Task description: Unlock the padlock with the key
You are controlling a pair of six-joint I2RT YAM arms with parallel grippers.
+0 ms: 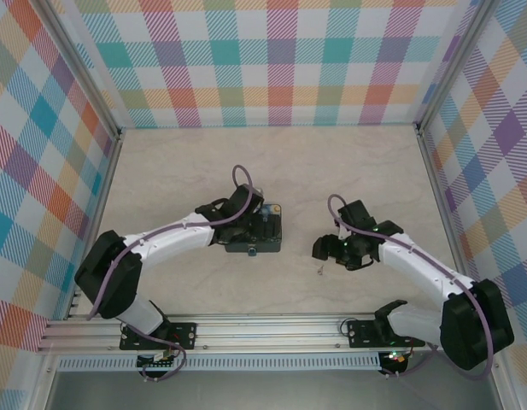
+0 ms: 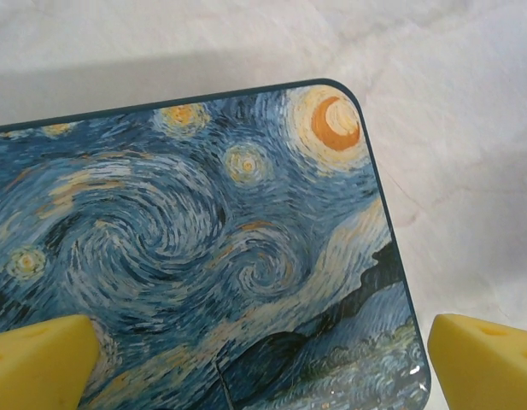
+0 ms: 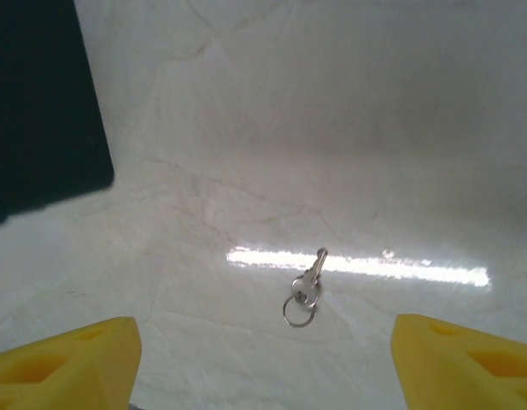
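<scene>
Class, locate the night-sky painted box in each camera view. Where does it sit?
Top external: painted box at centre, under the left gripper.
Left wrist: it covers the lower left.
Right wrist: probably the dark slab, top left.
Shared landmark: the key, right of the box.

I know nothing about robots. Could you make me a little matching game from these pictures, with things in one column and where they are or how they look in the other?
Things:
1. key
2. painted box
3. left gripper
4. right gripper

Descriptions:
A. open, above the key
B. blue and yellow swirls
C. lying on the table
D. open, above the painted box

Pairs: 1-C, 2-B, 3-D, 4-A
</scene>
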